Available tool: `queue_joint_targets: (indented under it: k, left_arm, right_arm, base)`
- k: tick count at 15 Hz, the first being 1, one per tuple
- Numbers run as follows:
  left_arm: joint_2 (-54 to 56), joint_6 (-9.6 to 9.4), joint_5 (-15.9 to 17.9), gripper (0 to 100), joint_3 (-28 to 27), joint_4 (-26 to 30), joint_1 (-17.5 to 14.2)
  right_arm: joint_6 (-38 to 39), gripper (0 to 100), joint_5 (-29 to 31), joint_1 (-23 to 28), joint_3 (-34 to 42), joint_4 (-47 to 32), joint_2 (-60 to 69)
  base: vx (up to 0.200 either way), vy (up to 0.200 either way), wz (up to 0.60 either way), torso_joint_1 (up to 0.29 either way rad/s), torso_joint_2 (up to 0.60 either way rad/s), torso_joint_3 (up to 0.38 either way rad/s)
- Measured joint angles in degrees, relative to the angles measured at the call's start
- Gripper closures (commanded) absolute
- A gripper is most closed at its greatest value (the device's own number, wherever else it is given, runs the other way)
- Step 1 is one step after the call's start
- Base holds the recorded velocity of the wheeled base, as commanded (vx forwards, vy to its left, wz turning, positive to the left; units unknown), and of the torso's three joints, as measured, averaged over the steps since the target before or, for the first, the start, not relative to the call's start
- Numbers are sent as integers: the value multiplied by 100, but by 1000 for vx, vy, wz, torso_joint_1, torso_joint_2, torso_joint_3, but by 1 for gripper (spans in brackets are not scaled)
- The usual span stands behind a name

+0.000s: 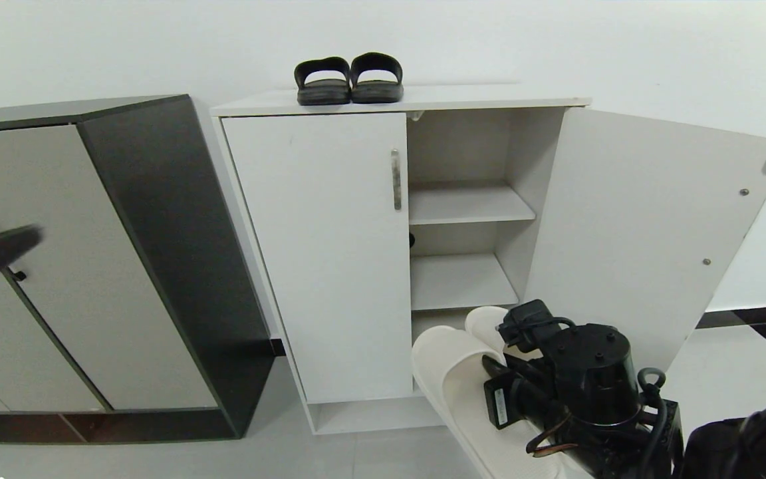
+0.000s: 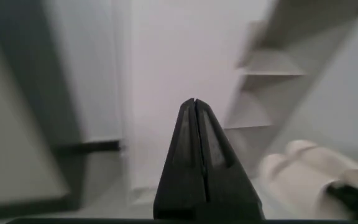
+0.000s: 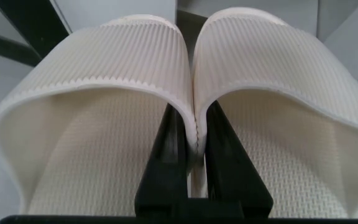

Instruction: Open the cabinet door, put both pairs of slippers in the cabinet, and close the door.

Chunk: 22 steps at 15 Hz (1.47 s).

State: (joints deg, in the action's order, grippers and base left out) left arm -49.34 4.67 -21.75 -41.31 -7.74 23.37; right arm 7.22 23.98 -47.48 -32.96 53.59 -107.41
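Observation:
A white cabinet point(image 1: 330, 266) stands with its right door point(image 1: 649, 226) swung open, showing bare shelves point(image 1: 466, 203). Its left door is shut. Black slippers point(image 1: 348, 80) sit as a pair on the cabinet top. My right gripper point(image 3: 192, 140) is shut on the white slippers point(image 1: 453, 362), pinching the inner edges of both straps point(image 3: 194, 99) together. It holds them low, toes toward the open compartment. My left gripper point(image 2: 195, 106) is shut on nothing and hangs at the far left, in front of the dark cabinet; the white slippers point(image 2: 303, 174) show beyond it.
A dark-framed cabinet point(image 1: 90, 266) with grey doors stands left of the white one, close beside it. The open door blocks the right side. White wall behind, pale tiled floor point(image 1: 330, 456) in front, a black floor strip point(image 1: 752, 316) at the right.

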Motion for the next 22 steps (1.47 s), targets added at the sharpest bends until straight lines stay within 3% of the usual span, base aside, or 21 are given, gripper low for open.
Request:
queue_joint_targets:
  k: [1, 3, 5, 6, 7, 8, 9, 11, 12, 22]
  left_arm:
    - [944, -43, -44, 100, 286, 673, -544]
    - [2505, -111, -52, 100, 992, 1469, -1445]
    - [3547, -152, -201, 100, 1987, 1773, -1949]
    - [3961, -293, -146, 100, 2522, 1777, -2116]
    - [4201, -402, -9, 100, 2914, 1658, -2172]
    - [4417, -500, 396, 100, 3322, 1225, -2232]
    - [4645, -590, 1462, 100, 3762, 712, -2280]
    - [4793, -685, 2498, 100, 3991, 761, -2316]
    - [4852, -756, 2565, 100, 4069, 772, -2319]
    - [4941, -623, 2527, 100, 4131, 774, -2330]
  right_arm:
    - [0, 100, 0, 11, -2, -2, -17]
    - [0, 100, 21, 11, -2, 0, -26]
    - [-7, 100, 21, -11, 13, 9, -13]
    - [-13, 100, 27, 2, 6, 5, -9]
    - [-18, 100, 21, -28, 6, 11, -6]
    - [-18, 100, 11, -50, 13, 13, -6]
    - [-18, 100, 21, -50, 15, 11, -9]
    - [-20, 100, 18, -119, 17, 30, -9]
    - [-18, 100, 18, -139, 0, 27, -9]
    - [22, 100, 276, -150, -240, 27, -221]
  base:
    - [0, 0, 0, 0, 0, 0]
    - [0, 0, 0, 0, 0, 0]
    - [0, 0, 0, 0, 0, 0]
    - [0, 0, 0, 0, 0, 0]
    - [0, 0, 0, 0, 0, 0]
    - [0, 0, 0, 0, 0, 0]
    - [0, 0, 0, 0, 0, 0]
    - [0, 0, 0, 0, 0, 0]
    - [0, 0, 0, 0, 0, 0]
    - [0, 0, 0, 0, 0, 0]
